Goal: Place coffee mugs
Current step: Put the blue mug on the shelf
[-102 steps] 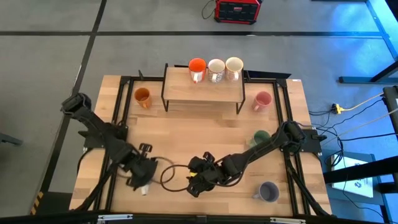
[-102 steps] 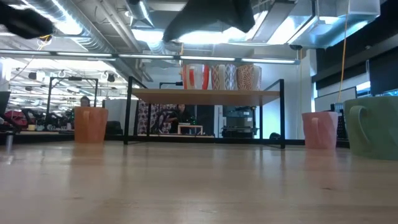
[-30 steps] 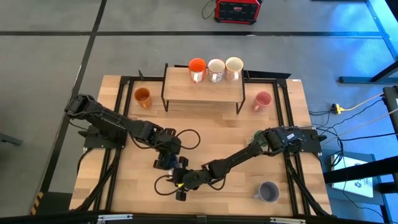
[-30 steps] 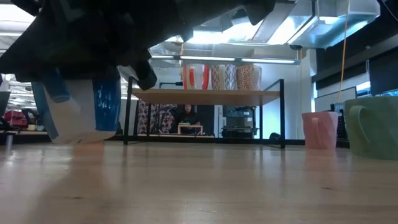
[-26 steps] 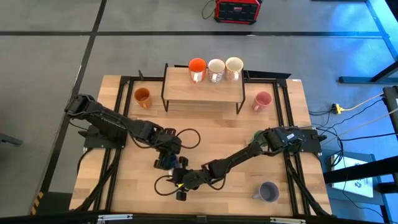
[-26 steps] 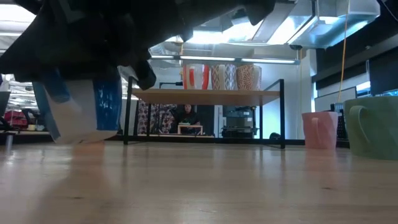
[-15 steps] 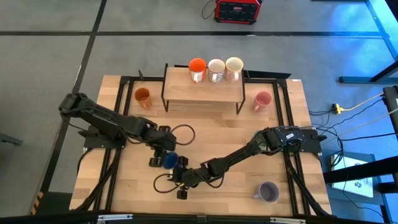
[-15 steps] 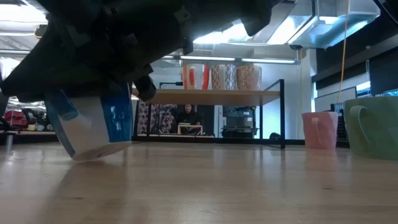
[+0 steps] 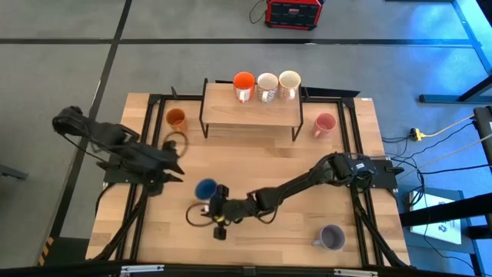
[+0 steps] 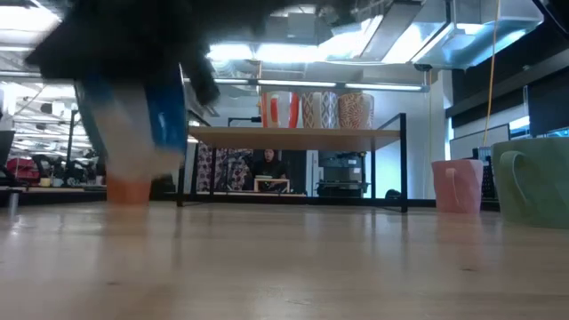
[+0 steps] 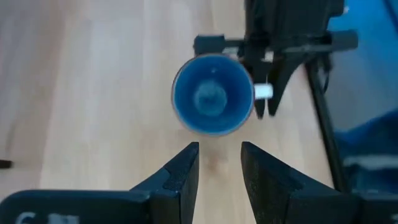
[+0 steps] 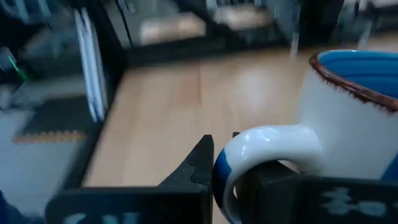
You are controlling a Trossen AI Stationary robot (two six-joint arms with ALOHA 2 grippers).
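I find the right gripper (image 9: 216, 209) at lower centre, fingers clamped on the blue mug's (image 9: 205, 189) handle, mug upright over the counter (image 9: 254, 165). The left gripper (image 9: 175, 171), fingers parted and empty, sits just left; the shelf (image 9: 250, 111) lies beyond, toward the top.

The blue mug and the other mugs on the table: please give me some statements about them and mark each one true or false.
1. The right gripper is shut on the handle of the blue mug. True.
2. The left gripper holds the blue mug too. False: its fingers are open and apart from the mug, and the left arm is back by the table's left side.
3. Three mugs stand on top of the shelf. True: the red-orange mug and two cream mugs.
4. The pink mug stands on the shelf. False: it stands on the table, right of the shelf.
5. The lavender mug lies on its side. False: it stands upright near the table's front right.
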